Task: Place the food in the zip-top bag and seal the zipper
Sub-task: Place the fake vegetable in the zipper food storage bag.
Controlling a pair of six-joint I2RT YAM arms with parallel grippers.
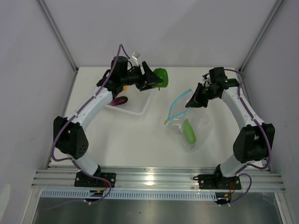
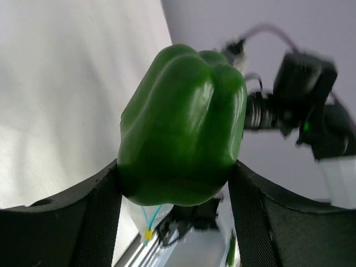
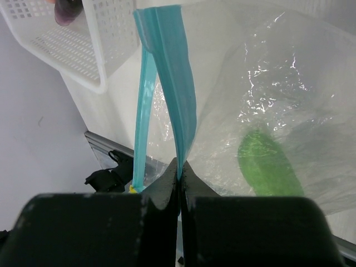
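My left gripper (image 1: 156, 83) is shut on the green bell pepper (image 1: 161, 77) and holds it in the air above the right edge of the white tray; the pepper fills the left wrist view (image 2: 183, 125) between my fingers. My right gripper (image 1: 192, 101) is shut on the blue zipper strip (image 3: 177, 89) of the clear zip-top bag (image 1: 196, 126), lifting one side of the mouth so it gapes. The light green cucumber (image 1: 189, 131) lies inside the bag and shows in the right wrist view (image 3: 270, 167). The purple eggplant (image 1: 117, 101) lies in the tray.
A white perforated tray (image 1: 140, 105) sits at the back left; its corner shows in the right wrist view (image 3: 83, 50). White walls stand at the back and sides. A metal rail (image 1: 154, 179) runs along the near edge.
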